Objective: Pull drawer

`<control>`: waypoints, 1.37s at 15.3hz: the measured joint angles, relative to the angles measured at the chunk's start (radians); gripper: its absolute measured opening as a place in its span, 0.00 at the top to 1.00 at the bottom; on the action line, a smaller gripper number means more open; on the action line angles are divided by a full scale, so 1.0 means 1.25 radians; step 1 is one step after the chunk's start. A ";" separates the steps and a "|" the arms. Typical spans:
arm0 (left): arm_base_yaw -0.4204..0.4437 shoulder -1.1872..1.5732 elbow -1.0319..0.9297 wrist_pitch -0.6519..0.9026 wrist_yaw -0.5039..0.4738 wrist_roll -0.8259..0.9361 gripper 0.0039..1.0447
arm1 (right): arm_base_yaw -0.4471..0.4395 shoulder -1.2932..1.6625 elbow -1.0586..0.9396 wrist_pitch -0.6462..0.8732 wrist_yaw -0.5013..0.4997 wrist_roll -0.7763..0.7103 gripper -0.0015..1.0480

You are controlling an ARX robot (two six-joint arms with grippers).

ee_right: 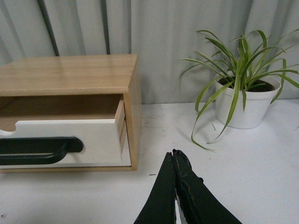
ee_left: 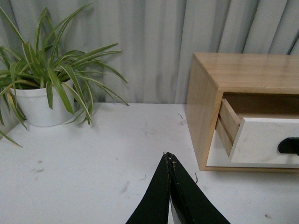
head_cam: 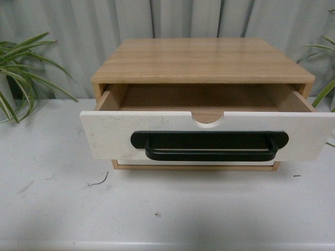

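Grippers first: the left gripper (ee_left: 169, 156) has its black fingers pressed together to a point, holding nothing, hanging over the bare white table (ee_left: 93, 158) well apart from the cabinet. The right gripper (ee_right: 173, 153) is the same, fingers together and empty, above the table just off the cabinet's other side. Between them stands the wooden cabinet (head_cam: 204, 60), and its drawer (head_cam: 110, 136) is pulled well out toward the camera, the white front hanging past the cabinet's face and the empty wooden inside open to view. A wide black bar handle (head_cam: 209, 145) runs across the front, under a half-round notch (head_cam: 208, 119) in the top edge. Below the drawer a strip of a second white front (ee_left: 216, 154) shows, seemingly flush with the cabinet. A potted plant (ee_left: 42, 100) stands on the table on the left, another plant (ee_right: 245, 100) on the right, both before a grey curtain (head_cam: 157, 21).
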 joint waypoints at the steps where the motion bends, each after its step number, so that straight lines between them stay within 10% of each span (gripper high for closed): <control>1: 0.000 0.000 0.000 0.000 0.000 0.000 0.99 | 0.000 0.000 0.000 0.000 0.000 0.000 0.98; 10: 0.000 0.000 0.000 0.000 0.000 -0.001 0.05 | 0.000 0.000 0.000 0.000 0.000 0.001 0.04; 21: 0.000 0.000 0.000 0.000 0.000 -0.001 0.06 | 0.000 0.000 0.000 0.000 0.000 0.000 0.06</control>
